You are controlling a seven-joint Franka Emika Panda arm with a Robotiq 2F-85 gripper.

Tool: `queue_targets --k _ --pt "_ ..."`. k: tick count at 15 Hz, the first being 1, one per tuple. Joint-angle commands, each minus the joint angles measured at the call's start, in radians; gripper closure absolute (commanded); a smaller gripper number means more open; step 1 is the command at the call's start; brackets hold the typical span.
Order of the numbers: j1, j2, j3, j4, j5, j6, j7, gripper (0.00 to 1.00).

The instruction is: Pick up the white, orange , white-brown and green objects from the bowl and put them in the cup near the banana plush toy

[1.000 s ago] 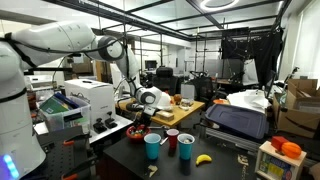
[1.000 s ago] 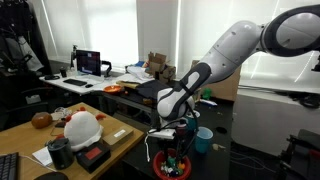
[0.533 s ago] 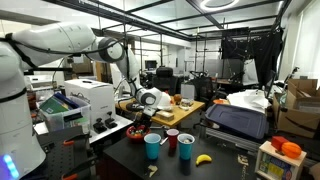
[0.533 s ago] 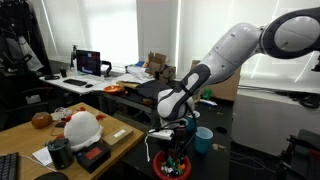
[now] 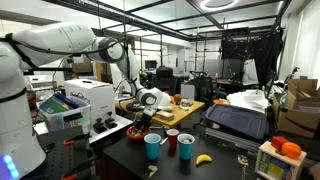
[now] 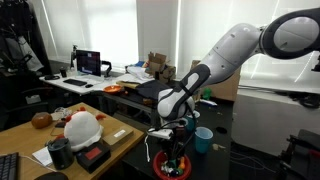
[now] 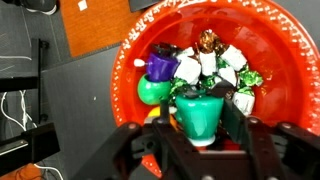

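Hand [image 7: 205, 126] hangs in bowl [image 7: 292, 78], jaws narrow, flanking green object [image 7: 197, 106] to lift it out; firm grip unclear.

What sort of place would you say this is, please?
Probably a research lab or workshop: a lit computer monitor on a cluttered desk, a white printer-like machine and metal framing overhead.

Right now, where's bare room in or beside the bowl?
In the wrist view, free: the bowl's bare red floor right of the pile, and dark tabletop left of its rim. Crowded: the middle, where the green object and wrapped pieces pack together.
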Motion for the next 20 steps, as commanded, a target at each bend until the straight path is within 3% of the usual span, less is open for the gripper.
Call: queue_targets --k 1,10,20 --pt "-0.008 -0.007 0.011 0.002 0.014 0.024 0.018 0.7" --pt "-0.003 -0.165 0.041 -0.116 0.002 0.133 -0.061 0.7" --pt "0.04 -0.379 0.011 -0.233 -0.09 0.071 -0.129 0.7"
